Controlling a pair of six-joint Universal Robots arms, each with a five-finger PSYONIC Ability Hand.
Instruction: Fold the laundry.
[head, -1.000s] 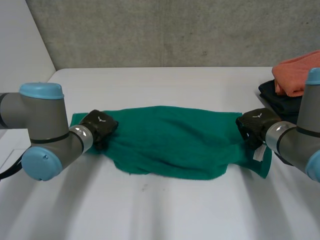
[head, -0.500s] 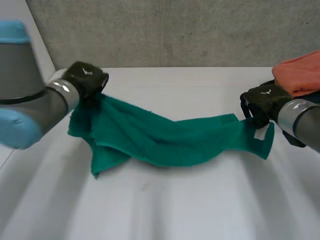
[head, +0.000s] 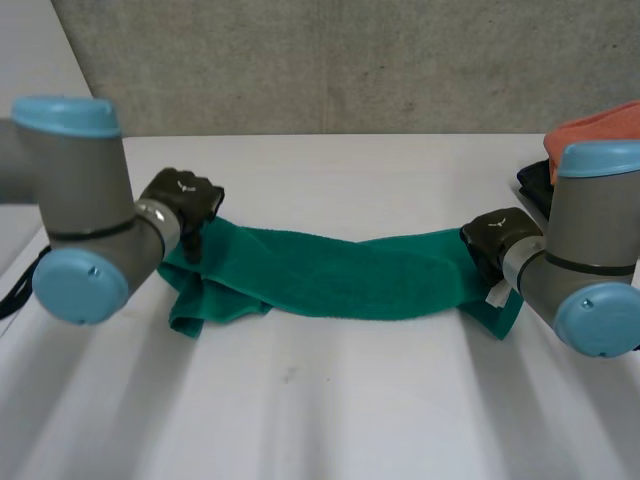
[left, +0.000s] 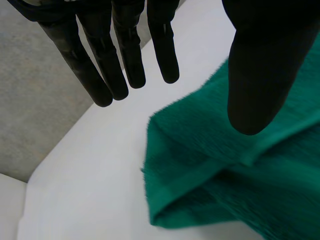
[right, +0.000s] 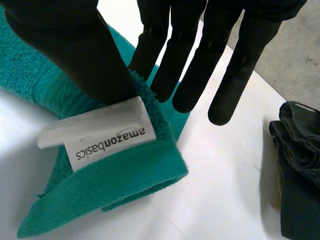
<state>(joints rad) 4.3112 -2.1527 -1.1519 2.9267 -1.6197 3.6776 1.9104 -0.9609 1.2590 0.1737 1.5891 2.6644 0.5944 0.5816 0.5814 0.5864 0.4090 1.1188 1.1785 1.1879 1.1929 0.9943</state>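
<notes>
Mid-fold, I'm judging: the towel (head: 350, 285) is lying bunched in a strip across the surface (head: 330, 420). The right hand (right: 65, 45) is pinching the corner by the label (right: 100, 135); the left hand (left: 125, 50) is hovering spread, gripping nothing. Next I'm needing a left grasp on its end.

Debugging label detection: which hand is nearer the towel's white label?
Right. The right hand pinches the green towel with the white label at its thumb tip. The left hand is open, at the towel's opposite end.
</notes>
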